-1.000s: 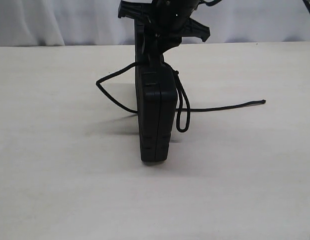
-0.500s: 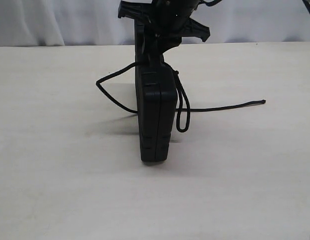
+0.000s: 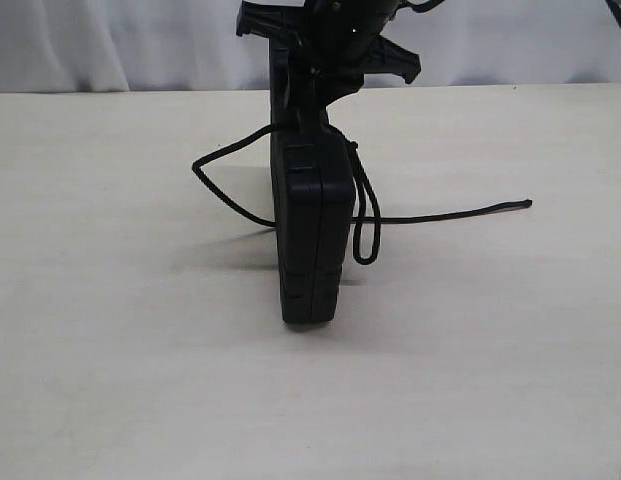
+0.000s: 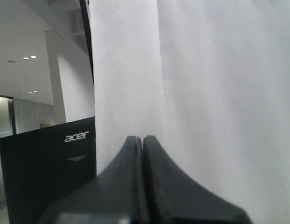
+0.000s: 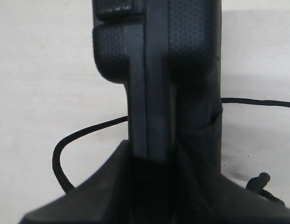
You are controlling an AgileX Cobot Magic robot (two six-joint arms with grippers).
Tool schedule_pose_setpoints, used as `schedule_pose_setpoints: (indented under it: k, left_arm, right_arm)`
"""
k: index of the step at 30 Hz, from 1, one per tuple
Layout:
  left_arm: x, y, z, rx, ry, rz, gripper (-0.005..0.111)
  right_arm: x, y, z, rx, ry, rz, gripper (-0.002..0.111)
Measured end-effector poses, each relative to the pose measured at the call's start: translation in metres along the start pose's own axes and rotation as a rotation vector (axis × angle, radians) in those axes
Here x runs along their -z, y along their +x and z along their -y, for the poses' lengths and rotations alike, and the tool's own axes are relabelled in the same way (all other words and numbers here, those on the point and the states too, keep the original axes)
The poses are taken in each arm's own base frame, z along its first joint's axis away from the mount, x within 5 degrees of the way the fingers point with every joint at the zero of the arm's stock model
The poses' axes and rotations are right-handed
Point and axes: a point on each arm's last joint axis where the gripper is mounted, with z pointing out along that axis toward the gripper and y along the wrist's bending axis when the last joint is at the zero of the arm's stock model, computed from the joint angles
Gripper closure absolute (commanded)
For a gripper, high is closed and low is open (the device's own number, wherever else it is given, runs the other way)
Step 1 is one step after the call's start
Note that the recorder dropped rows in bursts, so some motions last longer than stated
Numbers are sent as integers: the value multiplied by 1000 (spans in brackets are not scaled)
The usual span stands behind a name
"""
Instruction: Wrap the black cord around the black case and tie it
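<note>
Right wrist view: right claw [image 5: 152, 151] tight around upright black case [image 5: 187, 56], black cord [image 5: 86, 128] alongside; left claw [image 4: 142, 140] closed, empty, near curtain [image 4: 219, 93].

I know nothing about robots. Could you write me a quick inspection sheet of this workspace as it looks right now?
Surface: pale, flat table.
Job's things: black case standing upright on its edge; black cord passes across it, looping out on both sides, with one end lying loose on the table.
Clutter: nothing seen.
Claws: right claw grips the case's upper part from above; left claw shut, empty, away from the table.
Cables: one dark cable at the top corner.
Surroundings: white curtain behind the table; black Acer-marked panel beside a curtain in the left wrist view.
</note>
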Motion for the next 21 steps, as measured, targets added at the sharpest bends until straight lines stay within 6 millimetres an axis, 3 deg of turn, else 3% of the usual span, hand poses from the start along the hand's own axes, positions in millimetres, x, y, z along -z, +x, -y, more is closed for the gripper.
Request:
schedule_pose_setpoints:
  k: [16,21]
  left_arm:
    - [3,72,18,5,70,-204,107]
    - [7,93,23,-159,105,-264,107]
  right_arm:
    - [0,0,0,0,0,0,104]
    - [0,0,0,0,0,0,104]
